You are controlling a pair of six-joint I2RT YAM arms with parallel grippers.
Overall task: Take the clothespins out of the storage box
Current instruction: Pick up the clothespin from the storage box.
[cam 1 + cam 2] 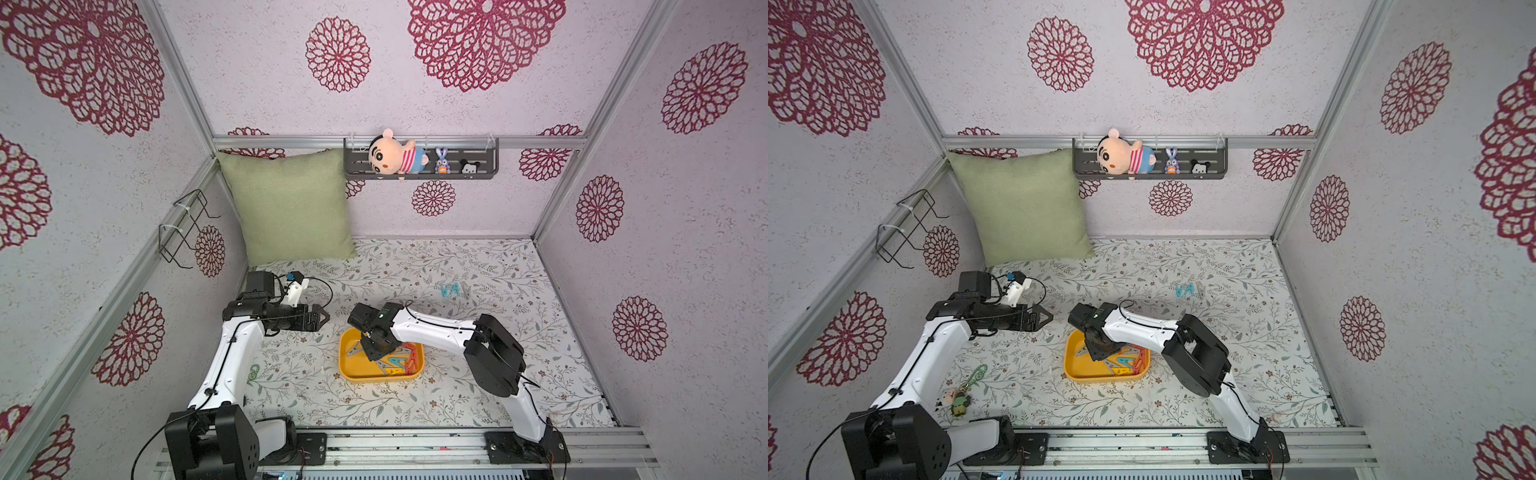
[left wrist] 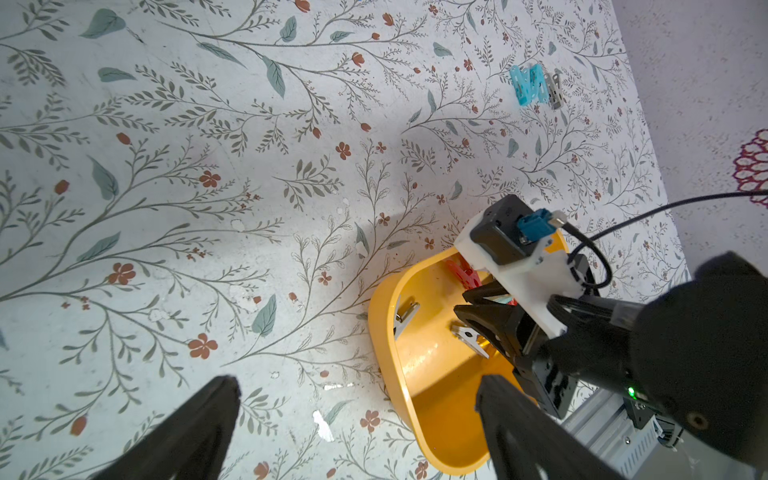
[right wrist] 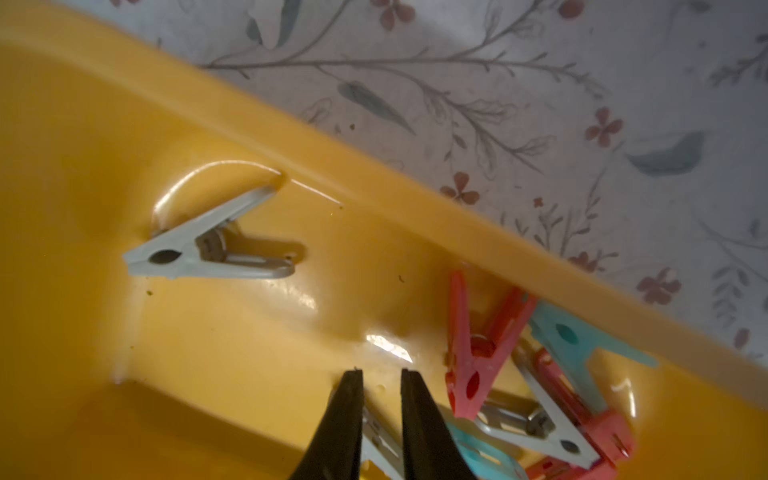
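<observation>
The yellow storage box (image 1: 347, 368) (image 1: 1073, 368) sits mid-table and holds several clothespins (image 1: 399, 361) (image 1: 1127, 361) in grey, red and teal. My right gripper (image 1: 376, 355) (image 3: 381, 376) reaches down inside the box, its fingers part open and closing on a grey clothespin (image 3: 376, 440). In the right wrist view another grey clothespin (image 3: 208, 245) lies alone on the box floor. A red one (image 3: 478, 345) and a teal one (image 3: 573, 340) are piled by the box wall (image 3: 291, 124). My left gripper (image 1: 322, 318) (image 2: 357, 386) hovers open and empty to the left of the box.
Two teal clothespins and a grey one (image 1: 453, 289) (image 2: 528, 85) lie on the table behind the box. A green pillow (image 1: 286, 208) leans in the back left corner. A toy shelf (image 1: 419, 164) hangs on the back wall. Small keychain toys (image 1: 963, 395) lie front left.
</observation>
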